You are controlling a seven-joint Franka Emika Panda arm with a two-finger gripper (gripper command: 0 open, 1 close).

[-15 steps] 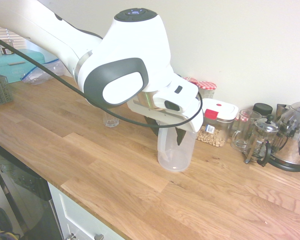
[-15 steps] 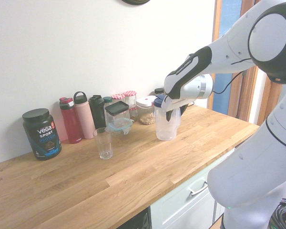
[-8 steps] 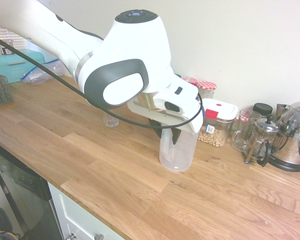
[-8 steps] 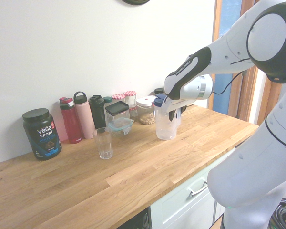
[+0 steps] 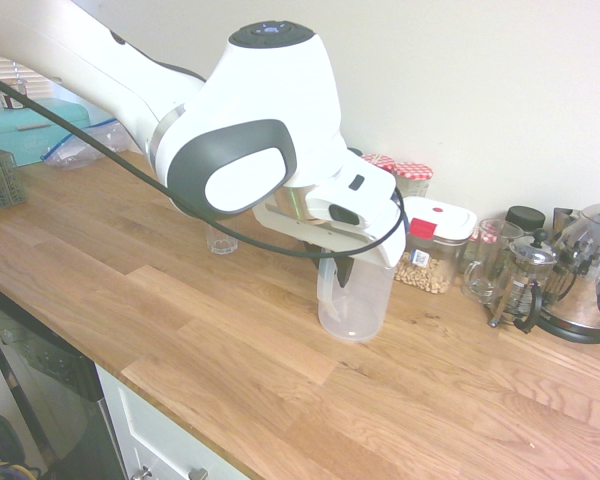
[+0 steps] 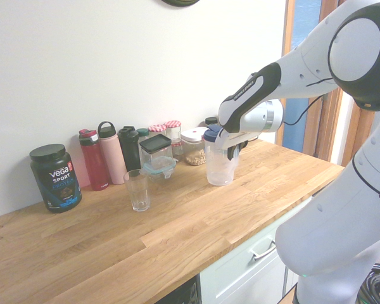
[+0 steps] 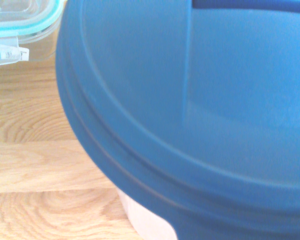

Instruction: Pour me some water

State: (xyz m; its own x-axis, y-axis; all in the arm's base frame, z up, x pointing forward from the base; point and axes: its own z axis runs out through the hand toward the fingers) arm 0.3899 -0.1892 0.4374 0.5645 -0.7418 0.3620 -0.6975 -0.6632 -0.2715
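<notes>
The translucent pitcher (image 5: 362, 305) is stood upright on the counter (image 5: 210, 320), topped by a blue lid (image 7: 155, 100) that fills much of the wrist view. The fingers (image 5: 343, 272) are drawn shut at the upper part of the pitcher's handle (image 5: 326, 285), by which the pitcher appears to be gripped; the far side of the grip is hidden. How much water is held in the pitcher cannot be told. A clear ribbed drinking glass (image 6: 138, 191) is placed upright on the counter, well apart from the pitcher. Near the glass, a low clear container with a pale blue rim (image 6: 159, 166) is set in front of a dark-lidded container (image 6: 156, 145). Along the wall, a black tub (image 6: 56, 180), a red bottle (image 6: 94, 161), a pink bottle (image 6: 113, 155) and a black shaker (image 6: 130, 151) are lined up. Jars with checked red-and-white lids (image 6: 173, 130) are stood near a white-lidded container (image 6: 194, 149), in which pale brown pieces are kept. Beyond it, a glass mug (image 5: 483, 262), a French press (image 5: 521, 280) and a kettle (image 5: 587, 270) are grouped in the first exterior view.
</notes>
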